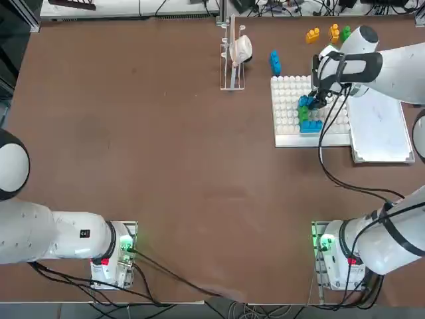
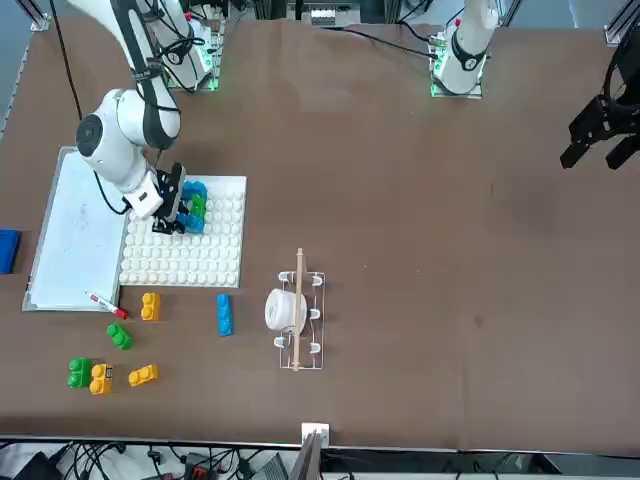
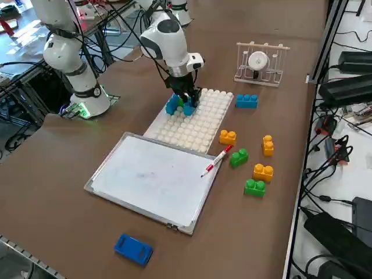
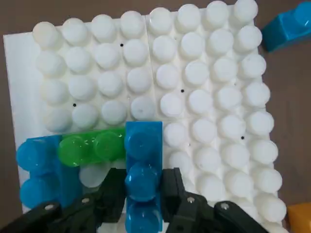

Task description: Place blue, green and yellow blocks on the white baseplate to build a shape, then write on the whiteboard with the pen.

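**Operator:** Where is your right pincer, and what is it doing?

**Observer:** Your right pincer (image 4: 142, 191) is down over the white baseplate (image 1: 287, 113), near the middle of it. Its two fingers are clenched on a blue block (image 4: 143, 165), one on each long side. That block sits on the plate's studs, touching the end of a green block (image 4: 91, 146), which in turn meets a second blue block (image 4: 38, 167) at its other end.

**Operator:** And the loose pieces?

**Observer:** Another blue block (image 2: 224, 313) lies alone on the desk (image 2: 420, 200), between the baseplate and a small wire rack (image 2: 298, 322). Near it you have a yellow block (image 2: 150, 306) and a green one (image 2: 119, 336), then, nearer the desk's edge, a green block (image 2: 79, 373) touching a yellow one (image 2: 100, 379), with one more yellow block (image 2: 143, 375) just beside them.

**Operator:** The pen?

**Observer:** The pen (image 3: 217, 161) lies at a slant across the whiteboard's frame, its red cap off the board and pointing toward the loose blocks. A plain blue pad (image 3: 133, 249) rests on the desk beyond the whiteboard's far side, well apart from the baseplate.
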